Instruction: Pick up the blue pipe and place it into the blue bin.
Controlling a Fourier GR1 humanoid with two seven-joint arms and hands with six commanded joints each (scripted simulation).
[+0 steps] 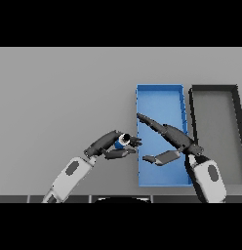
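Just left of the blue bin [159,100], my left hand [114,142] has its fingers and thumb curled round the blue pipe [121,141], holding it clear of the grey surface [64,93], as far as I can judge. Only a short stretch of the pipe shows between my fingers, with its open end facing up towards me; I cannot tell its full length, so its long axis seems to run roughly along my line of sight.

My left hand is plainly the one doing the carrying. The bin's near-left wall lies directly to the right of the pipe, just beside my fingertips, and the coming move is a handover, with my right hand moving left to take the pipe.

My right hand [167,141] is already above the bin, fingers straight and spread, thumb out, holding nothing. It takes up the lower middle of the bin's floor. Open room remains in the bin's far half.

Beyond the bin, touching or nearly touching its right wall, stands a dark bin [238,117], which I should avoid.
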